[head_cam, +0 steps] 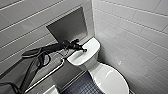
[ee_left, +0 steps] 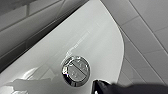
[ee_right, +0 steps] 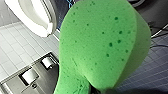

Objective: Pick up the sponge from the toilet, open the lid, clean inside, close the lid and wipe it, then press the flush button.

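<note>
Left arm reaches across to the toilet; left gripper sits low over the tank top. In the left wrist view its dark tip lies just beside the chrome ring of the flush button, not over the centre; contact with the tank cannot be confirmed, nor can it be told whether this gripper is open or closed. The button appears split into two halves. The lid is down over the bowl, so the step in hand is judged to be the flush press, late in the task. The right gripper is clamped on one end of the green sponge, which hangs free in the air, well apart from the toilet, near a steel paper holder on the tiled wall. Risks: pressing from the present offset would likely land on the ring or the glossy ceramic, and the tip could skid off with no flush. Landing on the seam between the halves may jam or give only a partial press. A hard push onto the ceramic could load the arm. The sponge is soft and pinched at its edge only, so it may work loose and drop if that arm swings.
</note>
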